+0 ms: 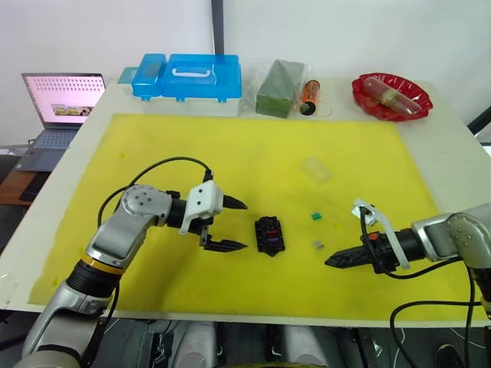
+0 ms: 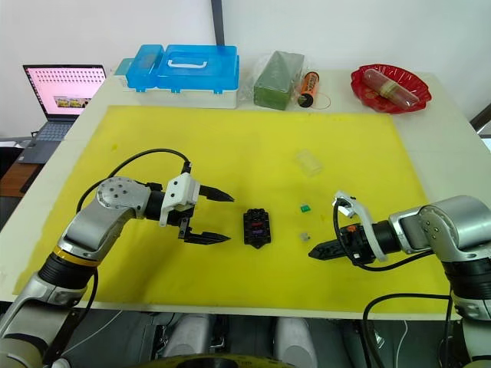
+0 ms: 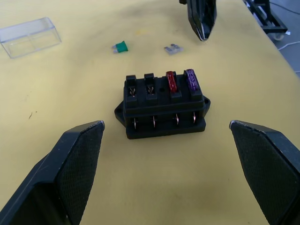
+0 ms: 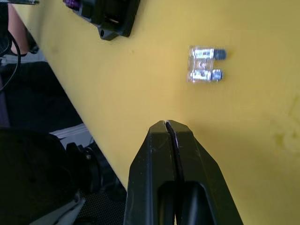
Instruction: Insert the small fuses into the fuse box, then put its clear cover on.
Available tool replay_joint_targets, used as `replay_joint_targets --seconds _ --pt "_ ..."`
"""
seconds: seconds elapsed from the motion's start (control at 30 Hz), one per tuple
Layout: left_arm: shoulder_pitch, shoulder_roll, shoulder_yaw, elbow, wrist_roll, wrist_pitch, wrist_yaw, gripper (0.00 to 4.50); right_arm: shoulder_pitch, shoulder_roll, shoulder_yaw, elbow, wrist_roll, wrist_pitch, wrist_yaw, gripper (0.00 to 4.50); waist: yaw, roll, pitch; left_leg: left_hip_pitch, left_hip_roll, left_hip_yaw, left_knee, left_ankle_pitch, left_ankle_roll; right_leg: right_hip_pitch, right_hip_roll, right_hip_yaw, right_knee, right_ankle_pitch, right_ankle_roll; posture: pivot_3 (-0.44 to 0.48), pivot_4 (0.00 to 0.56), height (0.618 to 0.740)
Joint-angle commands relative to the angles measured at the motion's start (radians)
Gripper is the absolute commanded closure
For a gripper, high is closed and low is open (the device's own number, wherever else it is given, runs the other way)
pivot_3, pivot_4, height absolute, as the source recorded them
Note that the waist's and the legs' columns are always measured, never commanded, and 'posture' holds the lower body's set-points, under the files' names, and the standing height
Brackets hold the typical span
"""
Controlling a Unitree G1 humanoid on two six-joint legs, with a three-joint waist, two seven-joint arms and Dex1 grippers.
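The yellow mat carries the fuse box near its centre, just right of the left gripper, long axis running near to far; the clear cover lies farther off to the right; left gripper fingers spread wide, empty; right gripper pressed together, empty, tip just near of the grey fuse; the green fuse lies beyond; red fuse and purple fuse sit seated.

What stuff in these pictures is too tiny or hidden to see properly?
- Numbers on the clear fuse: too small to read, right wrist view.
- Green fuse: its blades are tiny, left wrist view.
- Fuse box: cut off by the picture's edge, right wrist view.
- Laptop screen: too small to read, left eye view.
- Red bowl contents: wrapped, unclear what they are.
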Motion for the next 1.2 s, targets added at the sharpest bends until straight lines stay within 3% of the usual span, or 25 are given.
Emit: replay_joint_targets --seconds 0.03,0.2,0.23,0.33,0.43,0.5,0.63,0.83,1.2 --pt "-0.009 -0.001 0.005 -0.015 -0.002 -0.014 0.002 0.00 0.029 0.012 -0.088 -0.097 0.001 -0.082 -0.050 4.48 0.000 0.000 0.000 0.000 0.000 0.000 0.000 0.000 0.000 0.000 0.000 0.000 0.000 0.000 0.000 0.000 0.150 0.740" --pt "-0.007 0.007 0.009 -0.017 -0.003 -0.014 -0.003 0.00 0.095 0.023 -0.148 -0.199 -0.085 -0.391 -0.077 4.48 0.001 0.000 0.000 0.000 0.000 0.000 0.000 0.000 0.000 0.000 0.002 0.000 0.000 0.000 0.000 0.000 0.150 0.740" --pt "-0.009 0.007 0.009 -0.015 -0.003 -0.015 -0.004 0.00 0.099 0.012 -0.143 -0.196 -0.098 -0.434 -0.063 4.31 0.001 0.000 0.000 0.000 0.000 0.000 0.000 0.000 0.000 0.000 0.002 0.000 0.000 0.000 0.000 0.000 0.150 0.740" --pt "-0.016 0.006 0.008 -0.006 0.000 -0.018 -0.006 0.00 0.104 -0.027 -0.093 -0.163 -0.142 -0.519 -0.032 3.65 0.001 0.000 0.000 0.000 0.000 0.000 0.000 0.000 0.000 0.000 0.003 0.000 0.000 0.000 0.001 0.000 0.150 0.740" --pt "-0.018 0.006 0.010 -0.007 0.001 -0.018 -0.003 0.00 0.123 -0.036 -0.056 -0.161 -0.188 -0.579 -0.046 2.61 0.001 0.000 0.000 0.000 0.000 0.000 0.000 0.000 0.000 0.000 0.003 0.000 0.000 0.000 0.001 0.000 0.150 0.740" --pt "-0.017 0.007 0.013 -0.009 0.001 -0.016 0.001 0.00 0.131 -0.017 -0.081 -0.168 -0.147 -0.520 -0.068 1.95 0.001 0.000 0.000 0.000 0.000 0.000 0.000 0.000 0.000 0.000 0.003 0.000 0.000 0.000 0.001 0.000 0.150 0.740" --pt "-0.006 0.012 0.017 -0.020 -0.002 -0.011 0.007 0.00 0.193 0.006 -0.138 -0.198 -0.098 -0.499 -0.084 1.95 0.002 0.000 0.000 0.000 0.000 0.000 0.000 0.000 0.000 0.001 0.003 0.000 0.000 0.000 0.001 0.000 0.150 0.740" --pt "-0.011 0.007 0.009 -0.014 -0.003 -0.009 0.001 0.00 0.228 -0.024 -0.107 -0.162 -0.103 -0.546 -0.032 1.95 0.001 0.000 0.000 0.001 0.000 0.000 0.000 0.000 0.000 0.001 0.003 0.000 0.000 0.000 0.001 0.000 0.150 0.740" --pt "-0.032 -0.007 0.002 0.000 0.003 -0.016 -0.006 0.00 -0.169 -0.088 0.249 0.141 -0.132 -0.364 0.199 1.95 0.001 0.000 0.000 0.001 0.001 0.000 0.000 0.000 0.000 0.001 0.004 0.001 0.000 0.000 0.001 0.000 0.150 0.740"
